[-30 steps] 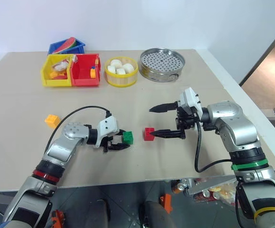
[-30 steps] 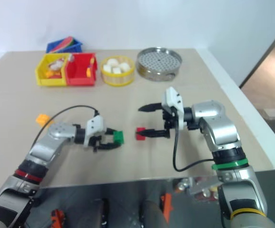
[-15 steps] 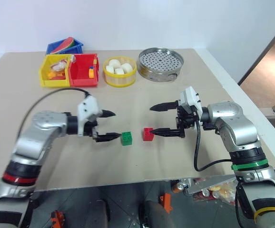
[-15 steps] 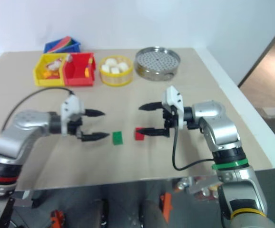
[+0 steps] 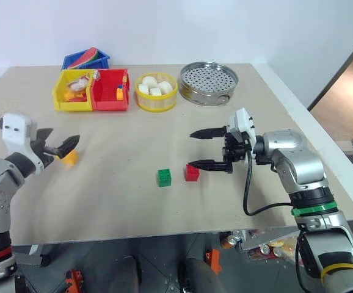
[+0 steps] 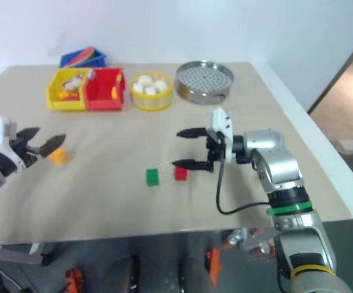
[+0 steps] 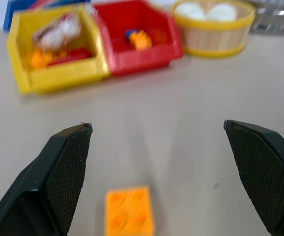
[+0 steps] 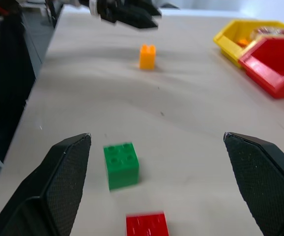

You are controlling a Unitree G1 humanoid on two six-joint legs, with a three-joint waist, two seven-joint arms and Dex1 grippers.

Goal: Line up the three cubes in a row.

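The green cube (image 5: pixel 163 177) and the red cube (image 5: pixel 192 173) sit side by side near the table's middle, a small gap between them. The orange-yellow cube (image 5: pixel 70 158) lies far to the left, alone. My left gripper (image 5: pixel 65 135) hovers open just above and in front of it, holding nothing; in the left wrist view the orange-yellow cube (image 7: pixel 128 211) lies low between the spread fingers. My right gripper (image 5: pixel 190 149) stands open, pointing left, its lower fingertip well above the red cube, nothing held.
At the back stand a yellow bin (image 5: pixel 66 102), a red bin (image 5: pixel 105 102), a blue bin (image 5: pixel 69 63), a yellow basket (image 5: pixel 156 104) of white lumps and a metal steamer tray (image 5: pixel 208 94). The table's front edge runs well in front of the cubes.
My left gripper let go of the green cube, opened wide and swung far left and up to the orange-yellow cube. The green cube stays beside the red one. The right arm kept still.
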